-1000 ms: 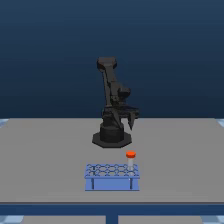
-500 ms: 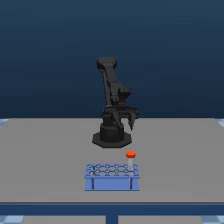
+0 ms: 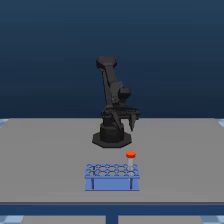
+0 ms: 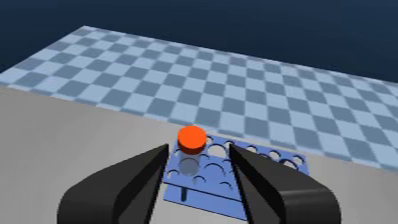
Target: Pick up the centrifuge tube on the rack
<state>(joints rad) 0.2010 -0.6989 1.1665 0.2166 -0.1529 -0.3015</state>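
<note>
Only the arm has moved slightly since the earlier frames: rack and tube sit as before. Exterior view, left to right: light-blue rack (image 3: 112, 176) on the grey table (image 3: 40, 160); centrifuge tube (image 3: 130, 159) upright in a hole at the rack's far corner toward the exterior view's right, orange cap above the grid; black arm (image 3: 114, 105) behind the rack, its gripper (image 3: 131, 123) raised, well apart from the tube. Wrist view: black fingers (image 4: 133, 175) spread wide, holding nothing; tube cap (image 4: 191, 138) seen in the gap between them, rack (image 4: 253, 172) beneath.
</note>
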